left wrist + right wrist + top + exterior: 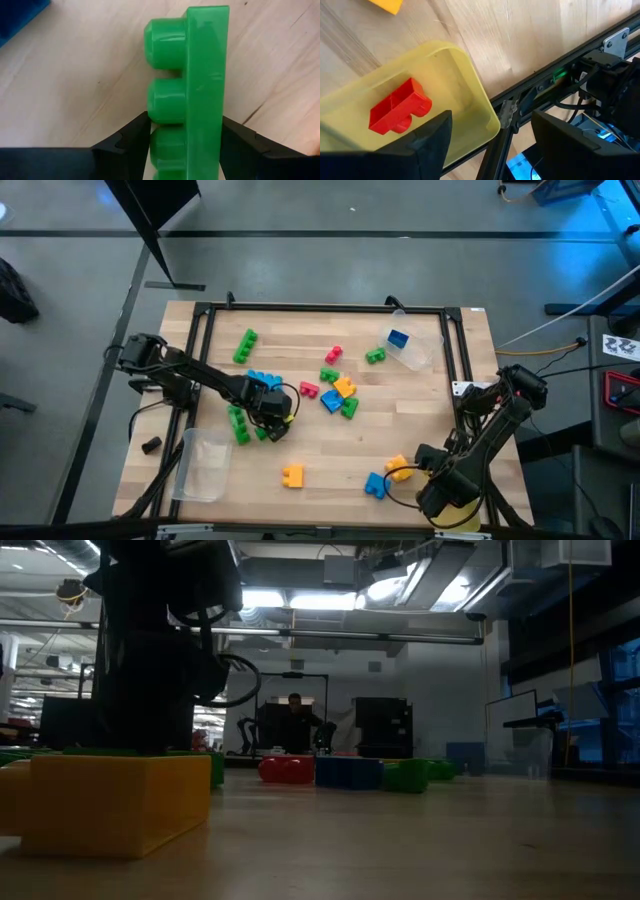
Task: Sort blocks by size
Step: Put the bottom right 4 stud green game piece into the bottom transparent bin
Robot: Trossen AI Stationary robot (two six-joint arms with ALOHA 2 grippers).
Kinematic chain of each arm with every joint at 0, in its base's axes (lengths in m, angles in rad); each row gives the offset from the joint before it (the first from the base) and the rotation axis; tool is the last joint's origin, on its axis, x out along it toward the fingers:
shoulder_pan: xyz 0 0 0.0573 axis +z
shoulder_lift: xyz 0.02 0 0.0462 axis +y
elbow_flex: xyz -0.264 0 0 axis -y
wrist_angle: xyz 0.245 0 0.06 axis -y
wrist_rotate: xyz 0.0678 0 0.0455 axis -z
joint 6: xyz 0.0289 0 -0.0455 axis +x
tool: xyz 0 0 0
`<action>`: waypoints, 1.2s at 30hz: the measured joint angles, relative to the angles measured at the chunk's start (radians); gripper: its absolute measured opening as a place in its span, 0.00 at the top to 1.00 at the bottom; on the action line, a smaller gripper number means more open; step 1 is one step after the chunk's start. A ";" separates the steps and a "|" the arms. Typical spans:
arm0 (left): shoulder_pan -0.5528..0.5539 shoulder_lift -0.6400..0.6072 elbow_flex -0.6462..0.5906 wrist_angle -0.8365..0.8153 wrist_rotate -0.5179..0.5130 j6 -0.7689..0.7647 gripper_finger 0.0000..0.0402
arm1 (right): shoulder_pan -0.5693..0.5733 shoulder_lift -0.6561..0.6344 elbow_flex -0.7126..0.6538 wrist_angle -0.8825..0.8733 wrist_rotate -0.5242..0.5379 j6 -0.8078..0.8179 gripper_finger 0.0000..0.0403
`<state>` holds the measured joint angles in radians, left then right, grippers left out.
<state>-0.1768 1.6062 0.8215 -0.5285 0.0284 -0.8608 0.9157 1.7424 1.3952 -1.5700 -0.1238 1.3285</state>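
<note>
Several blocks in green, blue, red and orange lie scattered on the wooden table (420, 430). A long green block (200, 85) lies on its side with its studs pointing sideways. My left gripper (268, 420) stands open over it, pointing down, one finger (132, 137) at the studs and the other (240, 137) at the flat underside. My right gripper (440, 498) hangs open over the yellow tray (470, 90) at the near right corner. A red block (397, 110) lies in that tray. My left gripper has its fingertips close against the long green block's studded side (157, 107) and its flat side (225, 107), coming from above and lying across the block. Whether they touch it I cannot tell. The block rests on the table.
A clear tray (415, 350) at the far right holds a blue block (398, 338). Another clear tray (205, 463) stands near left. A blue block (262, 380) and a second long green block (238, 425) lie beside my left gripper. A person (295, 718) sits beyond the table.
</note>
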 joint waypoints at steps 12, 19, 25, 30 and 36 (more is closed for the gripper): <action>0.051 -0.044 0.043 0.014 0.077 0.088 0.61 | 0.000 0.000 0.132 -0.001 0.177 -0.010 0.32; 0.095 -0.044 0.134 0.007 0.203 0.247 0.64 | 0.000 0.000 0.186 0.028 0.500 -0.033 0.32; 0.096 -0.051 0.278 -0.209 0.354 0.335 0.64 | -0.007 0.000 0.186 0.129 0.724 -0.092 0.32; 0.048 -0.051 0.407 -0.533 0.425 0.367 0.68 | -0.028 0.000 0.186 0.228 0.787 -0.185 0.32; -0.047 -0.051 0.463 -0.863 0.437 0.364 0.74 | -0.095 0.000 0.186 0.336 0.789 -0.345 0.32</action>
<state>-0.2235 1.5547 1.2850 -1.3914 0.4657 -0.4972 0.8210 1.7420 1.5814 -1.2335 0.6653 0.9839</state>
